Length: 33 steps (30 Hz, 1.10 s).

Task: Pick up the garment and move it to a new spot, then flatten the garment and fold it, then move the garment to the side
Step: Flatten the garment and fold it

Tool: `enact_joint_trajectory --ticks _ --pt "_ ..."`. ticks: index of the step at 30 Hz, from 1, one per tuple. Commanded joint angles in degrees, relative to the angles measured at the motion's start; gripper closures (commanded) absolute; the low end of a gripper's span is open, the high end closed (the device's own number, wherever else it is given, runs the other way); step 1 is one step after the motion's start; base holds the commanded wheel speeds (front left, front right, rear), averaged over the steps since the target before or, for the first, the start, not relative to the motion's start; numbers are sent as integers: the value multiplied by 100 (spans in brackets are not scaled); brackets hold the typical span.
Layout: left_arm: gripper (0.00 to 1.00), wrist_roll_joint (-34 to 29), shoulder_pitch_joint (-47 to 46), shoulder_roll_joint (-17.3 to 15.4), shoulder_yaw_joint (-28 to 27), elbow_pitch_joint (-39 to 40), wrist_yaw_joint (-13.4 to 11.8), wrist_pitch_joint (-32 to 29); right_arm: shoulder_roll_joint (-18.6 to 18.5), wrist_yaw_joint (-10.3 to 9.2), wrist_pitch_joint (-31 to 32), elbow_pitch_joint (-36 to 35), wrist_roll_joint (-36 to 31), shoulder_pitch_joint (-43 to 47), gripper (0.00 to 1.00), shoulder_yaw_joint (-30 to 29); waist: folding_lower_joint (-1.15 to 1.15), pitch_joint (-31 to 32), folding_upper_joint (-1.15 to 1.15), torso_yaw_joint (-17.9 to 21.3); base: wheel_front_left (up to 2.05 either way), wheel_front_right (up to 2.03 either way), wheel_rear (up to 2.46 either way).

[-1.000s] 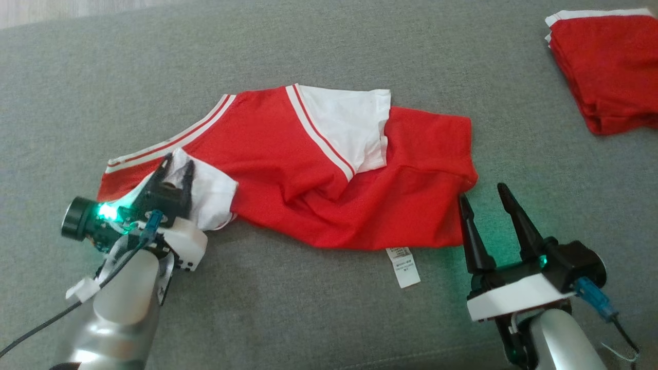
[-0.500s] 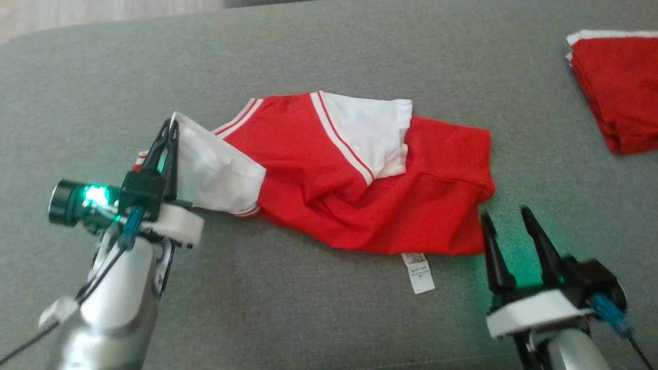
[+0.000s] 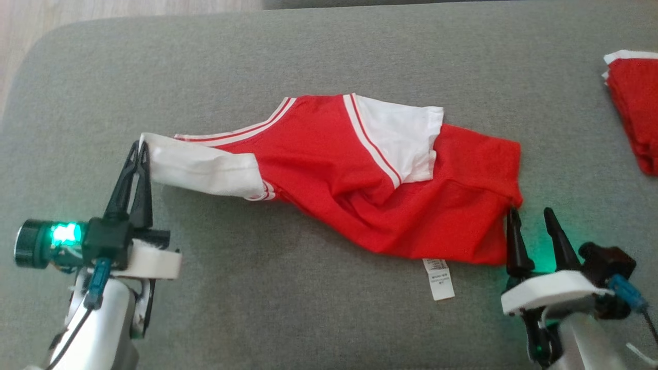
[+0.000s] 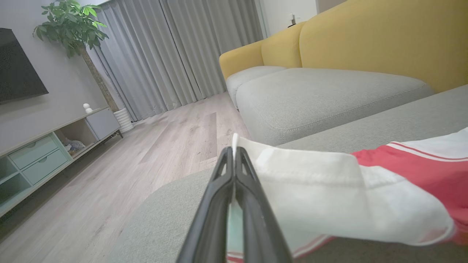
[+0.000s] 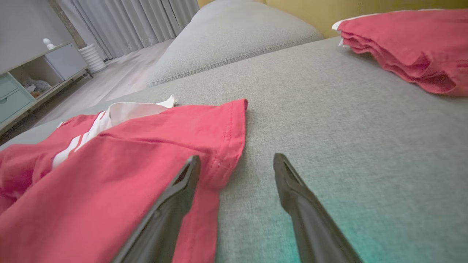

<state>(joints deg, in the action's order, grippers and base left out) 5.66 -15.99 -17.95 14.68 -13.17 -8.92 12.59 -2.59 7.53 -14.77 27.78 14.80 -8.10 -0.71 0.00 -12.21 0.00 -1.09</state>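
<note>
Clamps left gripper (image 3: 141, 146) on white sleeve (image 3: 200, 167) of red garment (image 3: 329, 169) rumpled mid grey cushion (image 3: 329, 51), holds right gripper (image 3: 529, 210) wide at its hem, with folded red pile (image 3: 637, 113) cropped at cushion's right edge.

garment (image 3: 360, 195) across middle of sofa cushion (image 3: 308, 51), left gripper (image 3: 140, 147) at its left sleeve end, right gripper (image 3: 529, 211) at its right edge, folded stack (image 3: 635, 113) far right

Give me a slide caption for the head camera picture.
The left gripper pinches the white sleeve of a red shirt on a grey cushion; open right gripper at its hem.
</note>
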Motion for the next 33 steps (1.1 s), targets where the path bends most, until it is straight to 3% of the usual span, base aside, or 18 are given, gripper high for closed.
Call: enact_joint_trajectory --ticks 1,9,10,11,14,17,21,27,33 --pt "100 48 -86 -221 -264 212 -46 -16 -30 -4 -23 -90 34 -143 0 141 0 -16 0 -29 0 0 0" --pt "100 58 23 -206 -182 446 -98 -105 -30 -4 -23 473 179 -466 0 309 0 -74 0 -165 0 0 0" --pt "100 57 28 -206 -174 470 -106 -112 -30 -4 -23 497 207 -498 4 319 0 -84 0 -175 0 0 0" --pt "100 57 31 -207 -166 493 -111 -118 -32 -4 -23 523 234 -527 22 379 0 -95 0 -185 0 0 0" --pt "100 68 26 -234 -161 532 -110 -121 -124 -4 -23 641 285 -652 100 565 0 -135 0 -201 0 0 0" --pt "100 78 8 -266 -153 522 -100 -123 -193 -4 -23 723 327 -765 100 627 0 -123 0 -213 0 0 0" --pt "100 55 -4 -294 -146 584 -121 -15 -264 -4 -23 366 38 -747 100 221 0 24 0 -237 0 0 0" --pt "100 52 38 -407 -263 1168 -179 151 -277 -4 -23 -1066 -385 -460 100 -539 0 383 0 -199 0 0 0" --pt "100 118 10 -572 -412 2473 -132 199 -611 -4 -23 -2541 -644 -381 100 -1092 0 651 0 -119 0 0 0"
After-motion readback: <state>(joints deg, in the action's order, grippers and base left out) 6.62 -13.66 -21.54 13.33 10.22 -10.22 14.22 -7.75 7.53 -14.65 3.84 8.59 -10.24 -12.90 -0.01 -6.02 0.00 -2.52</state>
